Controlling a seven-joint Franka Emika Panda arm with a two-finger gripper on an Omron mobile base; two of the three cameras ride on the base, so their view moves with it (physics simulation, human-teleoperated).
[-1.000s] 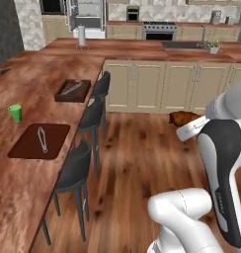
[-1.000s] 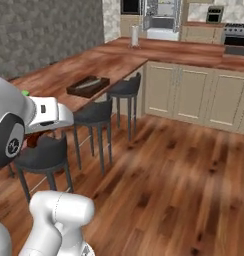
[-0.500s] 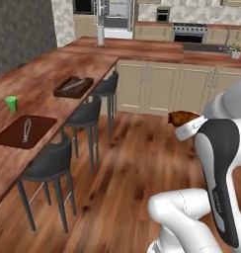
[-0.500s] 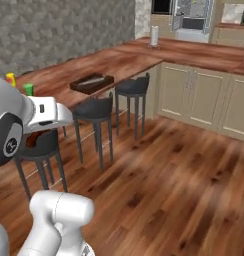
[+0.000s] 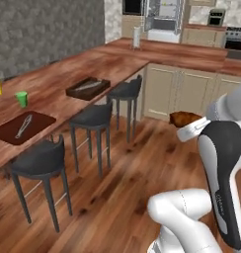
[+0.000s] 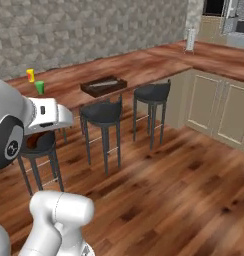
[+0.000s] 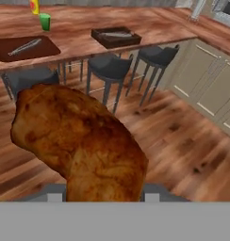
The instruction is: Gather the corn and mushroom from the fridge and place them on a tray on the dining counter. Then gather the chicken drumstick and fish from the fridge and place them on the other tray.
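The chicken drumstick [image 7: 81, 146] sits big and browned in your hand view, rising right off the gripper [image 7: 103, 195]. The finger tips are hidden behind the meat, but it hangs there over open floor, so read the fingers as clamped on it. From the left base camera it's a small brown lump [image 5: 185, 118] poking out ahead of the white wrist, well above the wood floor and well apart from the counter. What changed over the last second: the whole scene slid sideways in both base views, so the base is turning or driving; the counter things did not move, and the drumstick kept its place against the arm. That means you're mid-carry toward the dining counter [image 5: 68, 79], with the placing not yet done. Two trays sit on it: a flat dark red tray [image 5: 22, 127] with a thin utensil-like thing on it, and a deeper dark brown tray [image 5: 88, 88] further along, also holding something thin and pale. I can't tell which tray is the one for the meat. The left base camera catches the open fridge [image 5: 163, 19] far back. The right base camera shows the green cup [image 6: 40, 87] and yellow bottle [image 6: 30, 75] at the counter's near end. The three stools [image 7: 112, 70] stand between you and the counter edge.
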